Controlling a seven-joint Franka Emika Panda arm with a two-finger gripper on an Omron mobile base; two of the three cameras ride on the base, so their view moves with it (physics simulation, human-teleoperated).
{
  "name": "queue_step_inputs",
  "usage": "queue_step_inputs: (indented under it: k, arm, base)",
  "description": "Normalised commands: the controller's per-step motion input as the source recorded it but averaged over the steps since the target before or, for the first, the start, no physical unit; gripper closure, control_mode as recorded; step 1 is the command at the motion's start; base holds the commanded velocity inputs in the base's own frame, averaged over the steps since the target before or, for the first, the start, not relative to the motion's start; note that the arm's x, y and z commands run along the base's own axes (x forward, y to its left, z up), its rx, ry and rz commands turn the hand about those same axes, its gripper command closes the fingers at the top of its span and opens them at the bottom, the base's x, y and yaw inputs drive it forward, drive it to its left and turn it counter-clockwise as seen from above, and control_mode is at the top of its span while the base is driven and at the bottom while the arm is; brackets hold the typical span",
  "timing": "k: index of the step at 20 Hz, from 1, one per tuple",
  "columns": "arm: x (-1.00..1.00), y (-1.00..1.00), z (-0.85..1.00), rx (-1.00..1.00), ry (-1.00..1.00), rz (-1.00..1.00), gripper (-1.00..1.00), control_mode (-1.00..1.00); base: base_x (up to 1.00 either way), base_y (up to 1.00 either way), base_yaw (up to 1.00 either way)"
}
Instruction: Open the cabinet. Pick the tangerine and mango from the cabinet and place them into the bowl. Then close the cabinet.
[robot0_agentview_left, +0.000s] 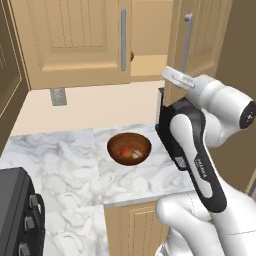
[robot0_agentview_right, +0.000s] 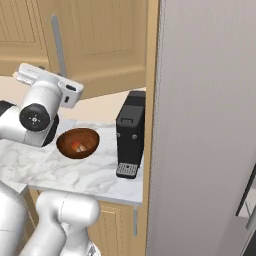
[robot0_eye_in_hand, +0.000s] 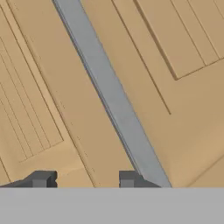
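The cabinet's left door (robot0_agentview_left: 75, 40) is flat shut, while its right door (robot0_agentview_left: 200, 40) stands ajar with a gap between them. My gripper (robot0_eye_in_hand: 86, 179) is up against the right door, its fingertips apart with nothing between them. That door's silver bar handle (robot0_eye_in_hand: 113, 100) runs just outside the right fingertip (robot0_eye_in_hand: 129, 178). From the base, the gripper (robot0_agentview_left: 169, 74) (robot0_agentview_right: 19, 75) is at the handle's (robot0_agentview_left: 187, 42) (robot0_agentview_right: 59, 45) lower end. The bowl (robot0_agentview_left: 120, 140) (robot0_agentview_right: 67, 137) sits on the marble counter with two small fruits (robot0_agentview_left: 130, 152) (robot0_agentview_right: 77, 146) in it, one orange-red and one paler. I cannot tell tangerine from mango.
A black coffee machine (robot0_agentview_right: 131, 135) (robot0_agentview_left: 161, 107) stands right of the bowl, behind my forearm. A dark stove with knobs (robot0_agentview_left: 20, 215) is at the lower left. A tall pale panel (robot0_agentview_right: 205, 125) closes off the right side. An outlet (robot0_agentview_left: 58, 97) is on the back wall.
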Motion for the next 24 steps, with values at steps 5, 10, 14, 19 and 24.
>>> queue_step_inputs:
  k: [5, 10, 14, 19, 24]
  arm:
    - [1.00, 0.27, -0.23, 0.27, 0.15, 0.07, -1.00, -1.00]
    - [1.00, 0.23, -0.26, 0.32, 0.21, 0.12, -1.00, -1.00]
    - [1.00, 0.14, -0.31, 0.28, 0.20, 0.14, -1.00, -1.00]
    - [1.00, 0.01, -0.56, 0.16, 0.12, 0.16, -1.00, -1.00]
    - [1.00, 0.13, -0.78, 0.04, 0.01, 0.16, -1.00, -1.00]
  base:
    - [0.00, 0.00, 0.00]
    - [0.00, 0.00, 0.00]
    - [0.00, 0.00, 0.00]
    - [0.00, 0.00, 0.00]
    - [0.00, 0.00, 0.00]
